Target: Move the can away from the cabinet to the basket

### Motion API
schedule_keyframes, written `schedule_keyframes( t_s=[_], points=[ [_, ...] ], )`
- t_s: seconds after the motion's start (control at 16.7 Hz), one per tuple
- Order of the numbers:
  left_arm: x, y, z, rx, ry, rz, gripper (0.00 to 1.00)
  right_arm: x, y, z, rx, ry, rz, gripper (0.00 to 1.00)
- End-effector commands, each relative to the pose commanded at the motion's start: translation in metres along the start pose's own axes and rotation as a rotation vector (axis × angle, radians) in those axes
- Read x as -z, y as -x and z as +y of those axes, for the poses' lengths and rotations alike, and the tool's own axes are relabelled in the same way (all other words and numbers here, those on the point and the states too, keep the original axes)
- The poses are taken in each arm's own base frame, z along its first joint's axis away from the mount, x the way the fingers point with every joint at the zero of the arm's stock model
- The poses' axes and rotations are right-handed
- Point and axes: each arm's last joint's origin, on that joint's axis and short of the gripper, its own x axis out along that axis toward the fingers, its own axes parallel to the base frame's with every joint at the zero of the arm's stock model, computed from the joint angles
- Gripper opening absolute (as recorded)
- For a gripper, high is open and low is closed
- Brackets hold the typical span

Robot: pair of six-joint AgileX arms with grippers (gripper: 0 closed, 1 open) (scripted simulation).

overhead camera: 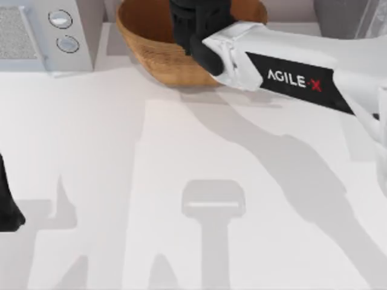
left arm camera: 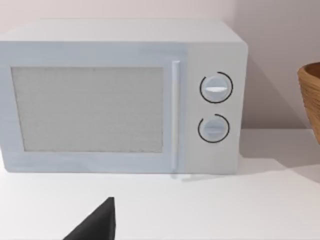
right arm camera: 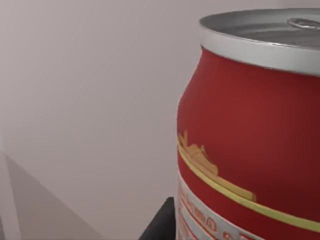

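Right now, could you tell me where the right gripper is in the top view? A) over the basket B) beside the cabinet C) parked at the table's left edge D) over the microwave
A: the right arm reaches to the table's far side, its gripper over the basket.

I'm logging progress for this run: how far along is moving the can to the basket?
Mostly done. The right gripper is over the basket, and the right wrist view shows the can close up, upright, apparently carried. In hand: positioning above the basket. Left: lowering and releasing the can inside. The left gripper sits parked at the table's left edge, facing the microwave.
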Motion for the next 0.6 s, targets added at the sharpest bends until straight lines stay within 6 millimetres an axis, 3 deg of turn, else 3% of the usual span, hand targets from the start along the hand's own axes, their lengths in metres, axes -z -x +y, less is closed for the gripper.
schedule_keyframes(
  t_s=[0.24,0.6],
  points=[
    [0.0,0.0,0.0,0.0,0.0,0.0,1.0,0.006,-0.002,-0.002,0.001,0.008,0.014,0.0],
    [0.0,0.0,0.0,0.0,0.0,0.0,1.0,0.009,-0.021,0.0,0.0,-0.001,-0.001,0.0]
  ],
)
